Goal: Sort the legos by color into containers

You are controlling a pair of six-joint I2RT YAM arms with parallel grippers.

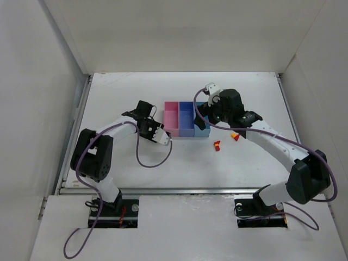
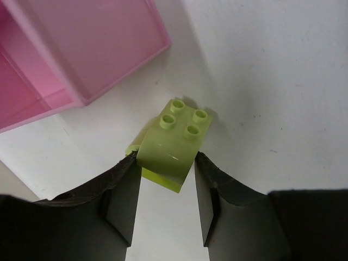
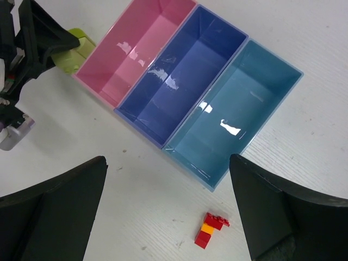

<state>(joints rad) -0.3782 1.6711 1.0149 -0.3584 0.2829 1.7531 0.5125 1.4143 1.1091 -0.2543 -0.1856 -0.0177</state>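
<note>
Green brick [image 2: 173,142] pinched by left gripper [image 2: 166,168], just beside pink bin [image 2: 109,49]; right gripper [image 3: 167,163] held spread wide over bins [image 3: 187,81]

Glossy plastic containers [image 3: 179,76], smooth yellow-green lego [image 2: 171,144], matt white table [image 1: 217,168].

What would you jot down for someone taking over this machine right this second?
Left end effector: shut on a yellow-green lego brick, right beside the pink bin.
Right end effector: open and empty, above the bins.
A red and orange-yellow lego stack and a second red-orange cluster lie on the table near the light blue bin.
Done: nothing sorted; the pink bin, medium blue bin and light blue bin are all empty.
Left: bin the held brick, then sort the rest by colour.
</note>
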